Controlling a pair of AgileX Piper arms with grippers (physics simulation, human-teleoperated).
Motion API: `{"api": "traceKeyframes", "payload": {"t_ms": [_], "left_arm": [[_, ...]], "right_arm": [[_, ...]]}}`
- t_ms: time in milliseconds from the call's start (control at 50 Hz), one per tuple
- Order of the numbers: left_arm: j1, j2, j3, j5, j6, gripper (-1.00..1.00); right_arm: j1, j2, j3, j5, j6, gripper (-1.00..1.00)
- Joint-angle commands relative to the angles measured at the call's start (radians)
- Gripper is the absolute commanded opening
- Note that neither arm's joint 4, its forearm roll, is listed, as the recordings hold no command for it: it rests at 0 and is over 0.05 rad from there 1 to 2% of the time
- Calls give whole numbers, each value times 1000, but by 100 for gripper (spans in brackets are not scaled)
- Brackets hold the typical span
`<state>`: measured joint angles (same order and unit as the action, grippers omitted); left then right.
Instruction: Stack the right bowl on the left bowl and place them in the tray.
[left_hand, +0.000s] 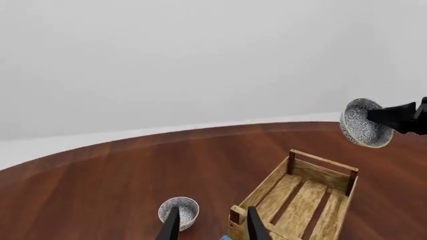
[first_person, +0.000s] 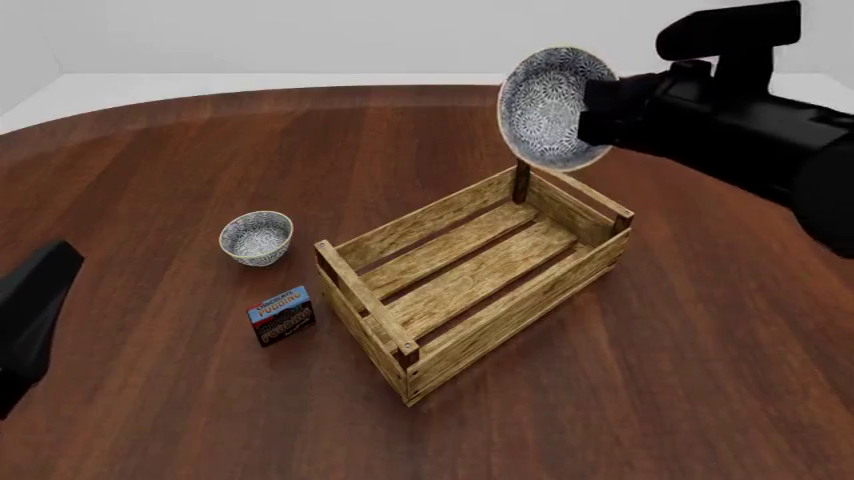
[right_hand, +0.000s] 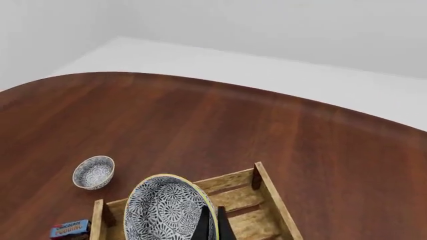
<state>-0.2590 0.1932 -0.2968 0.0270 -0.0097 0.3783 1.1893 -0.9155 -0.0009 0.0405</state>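
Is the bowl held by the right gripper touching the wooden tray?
Apart. The left wrist view shows the right bowl in the right gripper, raised clear above the tray with open background between them.

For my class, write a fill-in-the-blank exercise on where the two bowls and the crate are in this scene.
1. The right bowl is held in the air by the ____ gripper.
2. The left bowl rests on the ____.
3. The tray holds ____ bowls.
4. The small box lies nearest the ____ bowl.

Missing words: right; table; no; left
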Motion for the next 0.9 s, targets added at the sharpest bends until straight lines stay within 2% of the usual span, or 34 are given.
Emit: {"api": "traceKeyframes", "payload": {"t_ms": [20, 180, 280, 340, 400, 480, 700, 900], "left_arm": [[-59, 103, -46, -67, 21, 100], [-127, 172, -129, -70, 39, 100], [-161, 222, -142, -112, 55, 100], [-189, 247, -188, -97, 60, 100], [-198, 254, -177, -122, 73, 100], [-220, 293, -227, -113, 71, 100], [-292, 463, -282, -198, 103, 100], [-369, 599, -369, -218, 144, 100]], "right_arm": [[32, 30, -7, -80, 4, -100], [51, 49, -10, -121, 11, -100], [65, 57, -11, -134, 13, -100], [77, 56, -8, -148, 23, -100], [84, 65, -6, -161, 25, -100], [102, 85, -5, -180, 27, -100], [132, 107, 11, -215, 28, -100], [154, 126, 8, -220, 20, -100]]}}
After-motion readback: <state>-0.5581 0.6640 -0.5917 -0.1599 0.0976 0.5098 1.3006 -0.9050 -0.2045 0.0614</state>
